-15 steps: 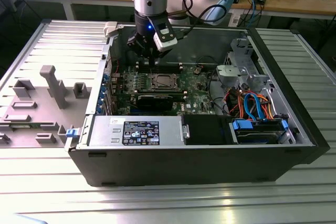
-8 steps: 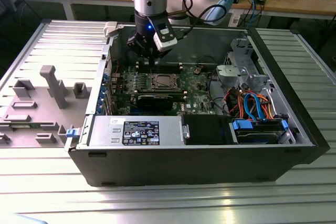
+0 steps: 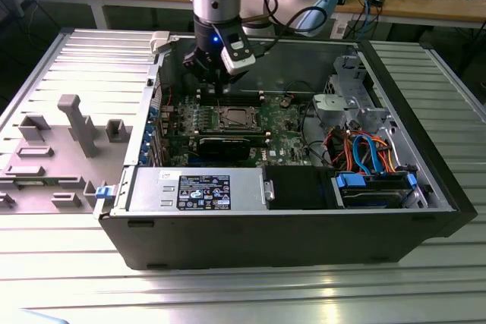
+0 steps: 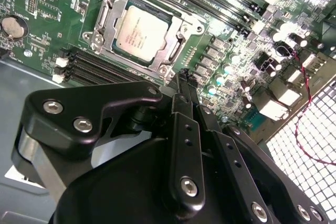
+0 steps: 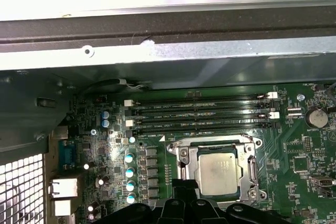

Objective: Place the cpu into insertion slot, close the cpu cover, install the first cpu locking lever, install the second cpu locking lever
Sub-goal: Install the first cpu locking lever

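A ribbed metal surface [image 3: 228, 294] fills the foreground of the exterior view, carrying an open computer case [image 3: 266, 240]. The arm's pincer [image 3: 220, 85] hangs inside, just above the cpu [image 3: 231, 118].

In the second wrist view the pincer [image 4: 181, 77] has its fingers drawn narrow, with nothing seen between them, and its tips near one edge of the insertion slot [image 4: 93, 37]. The cpu [image 4: 142, 30] lies seated there, framed by the cpu cover [image 4: 180, 45], which lies flat. Whether both levers are latched cannot be told. A slip sideways looks likely to scrape the memory slots [image 4: 89, 66] beside it.

In the first wrist view the pincer [image 5: 181, 184] sits just beside the cpu [image 5: 219, 174]. The case holds the green board [image 5: 304, 166], a power supply [image 3: 197, 191] and coloured cables [image 3: 364, 149].
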Controlling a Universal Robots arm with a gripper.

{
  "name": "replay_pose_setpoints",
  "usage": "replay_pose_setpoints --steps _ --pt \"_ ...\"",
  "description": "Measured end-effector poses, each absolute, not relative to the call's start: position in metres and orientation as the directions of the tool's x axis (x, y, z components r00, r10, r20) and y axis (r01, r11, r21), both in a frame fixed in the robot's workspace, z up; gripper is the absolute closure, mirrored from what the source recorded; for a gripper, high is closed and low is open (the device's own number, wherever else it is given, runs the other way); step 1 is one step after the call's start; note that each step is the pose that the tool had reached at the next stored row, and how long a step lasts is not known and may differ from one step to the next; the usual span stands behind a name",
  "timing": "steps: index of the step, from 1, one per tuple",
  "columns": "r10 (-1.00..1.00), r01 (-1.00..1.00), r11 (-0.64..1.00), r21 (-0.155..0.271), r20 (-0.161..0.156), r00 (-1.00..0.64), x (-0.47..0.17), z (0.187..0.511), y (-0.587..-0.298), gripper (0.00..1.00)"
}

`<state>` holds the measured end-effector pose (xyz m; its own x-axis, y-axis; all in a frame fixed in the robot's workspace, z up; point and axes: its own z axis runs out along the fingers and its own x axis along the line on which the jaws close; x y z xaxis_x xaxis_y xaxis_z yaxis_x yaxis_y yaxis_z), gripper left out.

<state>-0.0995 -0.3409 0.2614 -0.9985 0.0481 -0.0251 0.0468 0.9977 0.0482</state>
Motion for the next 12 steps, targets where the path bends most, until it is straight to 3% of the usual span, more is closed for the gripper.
replay_pose_setpoints --steps 12 --pt "0.005 0.004 0.999 0.048 -0.025 -1.0 -0.1078 0.2608 -0.3409 0.89"
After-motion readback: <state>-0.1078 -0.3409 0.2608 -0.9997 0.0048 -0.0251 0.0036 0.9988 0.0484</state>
